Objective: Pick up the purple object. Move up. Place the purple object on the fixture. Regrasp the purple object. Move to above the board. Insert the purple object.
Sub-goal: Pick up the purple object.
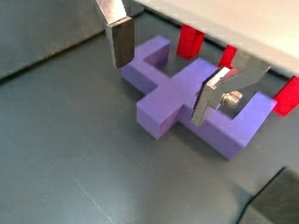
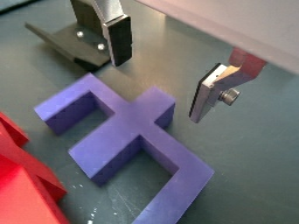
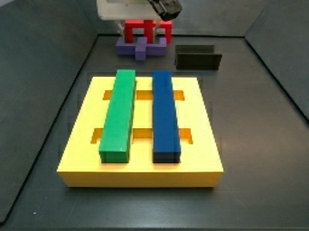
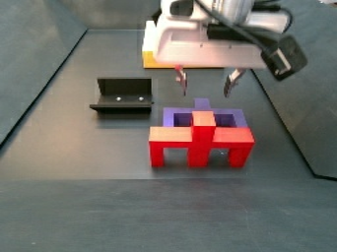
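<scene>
The gripper (image 4: pixel 207 81) hangs just above the purple piece (image 4: pixel 204 117), its two silver fingers (image 4: pixel 182 79) spread wide and holding nothing. In both wrist views the fingers straddle the piece's central stem with open air between pad and plastic: one finger (image 1: pixel 118 39) on one side, its mate (image 1: pixel 214 92) on the other, neither touching. The purple piece (image 2: pixel 122 140) lies flat on the dark floor, stem and legs all level.

The red piece (image 4: pixel 199 144) stands just beside it, not quite touching, nearer the camera in a side view. In a side view the fixture (image 4: pixel 125 96) sits to the left of both pieces, apart from them. Looking from the far end, the board (image 3: pixel 146 176) fills the foreground, well apart from the purple piece (image 3: pixel 136 49), with the green bar (image 3: pixel 118 114) and the blue bar (image 3: pixel 165 115) lying side by side along it. The fixture (image 3: pixel 200 58) sits beyond the board, right of the pieces.
</scene>
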